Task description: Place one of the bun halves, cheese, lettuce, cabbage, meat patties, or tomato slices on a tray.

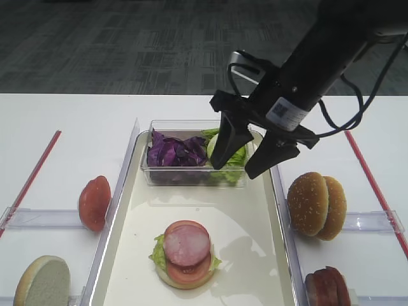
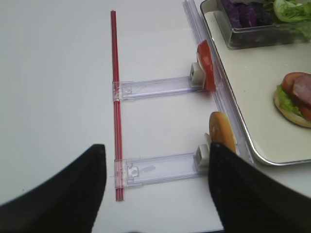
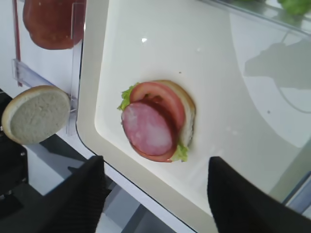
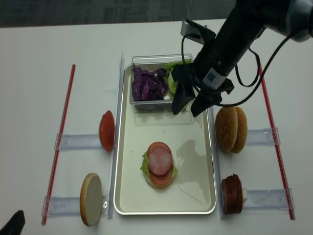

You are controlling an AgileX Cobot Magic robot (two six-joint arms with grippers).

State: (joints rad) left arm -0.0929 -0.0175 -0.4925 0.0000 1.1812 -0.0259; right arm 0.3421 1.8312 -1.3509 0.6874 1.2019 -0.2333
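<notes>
On the long cream tray (image 1: 248, 217) lies a stack: a pale bun half, lettuce, a tomato slice and a pink meat patty (image 1: 187, 244) on top. My right gripper (image 1: 234, 171) hangs open and empty above the tray's far end, just in front of the clear box. The right wrist view shows the same stack (image 3: 155, 121) lying beyond the spread black fingers (image 3: 77, 194). My left gripper (image 2: 156, 146) is open and empty over the table left of the tray, near a clear rail. No cheese is in view.
A clear box (image 1: 191, 175) on the tray's far end holds purple cabbage (image 1: 175, 151) and lettuce (image 1: 233, 153). Tomato slices (image 1: 94, 203) and a cut-face bun half (image 1: 43, 282) stand left of the tray. Sesame bun halves (image 1: 317, 205) and meat patties (image 1: 327, 287) stand right. Red strips (image 1: 32, 175) border both sides.
</notes>
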